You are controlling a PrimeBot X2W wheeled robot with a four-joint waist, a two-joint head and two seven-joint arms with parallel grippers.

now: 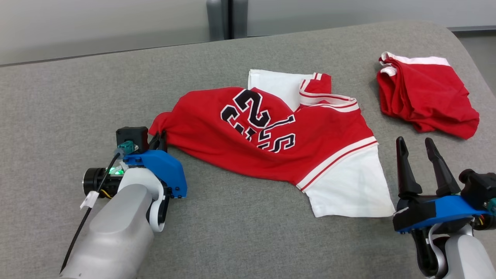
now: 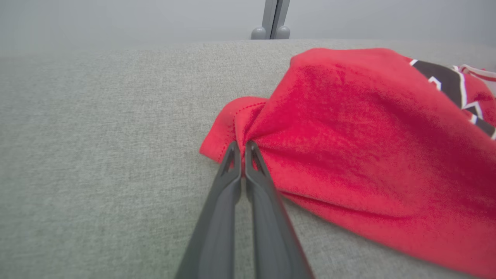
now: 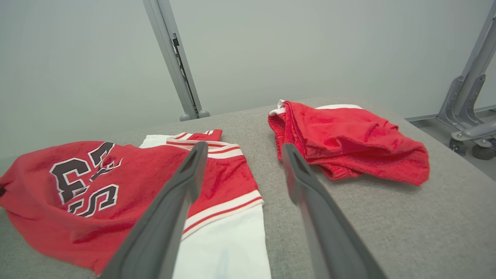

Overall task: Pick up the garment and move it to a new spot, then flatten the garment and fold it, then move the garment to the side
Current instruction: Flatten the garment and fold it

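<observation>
The red-and-white jersey lies crumpled, number side up, in the middle of the head view. My left gripper sits at its 9 o'clock edge, fingers pinched together on a bunched red corner of the cloth, which puckers around the tips. My right gripper rests near the jersey's 4 o'clock, just beside the white hem, fingers spread wide with nothing between them. Everything lies on a grey fabric-covered surface. A pale wall and a grey post stand at 12 o'clock. By count there are two garments, the jersey and a second red garment at 2 o'clock, and two grippers.
</observation>
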